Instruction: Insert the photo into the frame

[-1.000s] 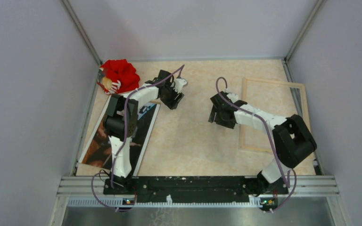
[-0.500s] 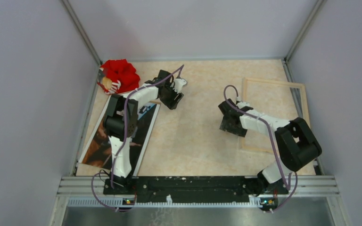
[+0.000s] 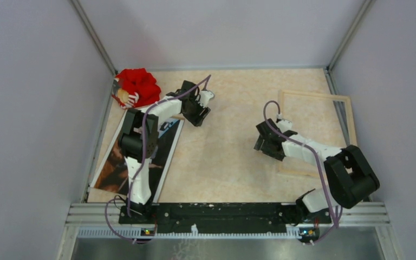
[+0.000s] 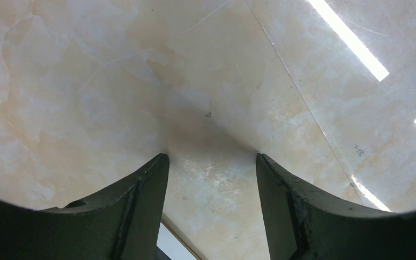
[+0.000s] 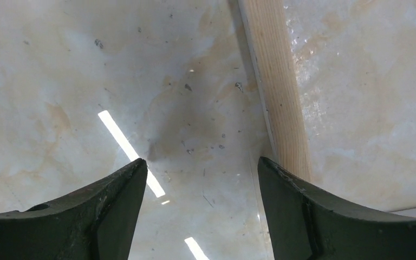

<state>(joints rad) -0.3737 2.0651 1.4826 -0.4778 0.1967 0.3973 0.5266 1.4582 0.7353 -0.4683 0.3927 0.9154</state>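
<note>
Photo (image 3: 110,168): lies flat, image side up, at the lower left of the overhead view, with its long side running up and slightly right. The left arm crosses over its middle and hides part of it. A dark picture with reddish tones and a thin white border is visible.

Frame (image 3: 314,95): lies flat at the right of the overhead view with its natural-wood side up, well apart from the photo. The tabletop (image 3: 227,162) shows through its opening. In the right wrist view one wooden rail (image 5: 279,92) runs from top centre down behind the right-hand finger.

Right gripper (image 3: 268,143): positioned just beside the frame's left rail, near its lower half. In its wrist view (image 5: 201,161) the jaws stand wide with only bare tabletop between them, and nothing is held. Whether the finger touches the rail cannot be told.

Left gripper (image 3: 197,111): positioned beyond the photo's upper right corner, in the upper centre-left of the overhead view. In its wrist view (image 4: 211,157) the jaws are spread wide over the marbled surface and are empty. A thin tan edge with a pale surface beside it shows at the bottom margin between the fingers. Its identity cannot be told.

Other items: a red fabric object (image 3: 138,86) sits in the upper left corner of the table, just above the photo.
</note>
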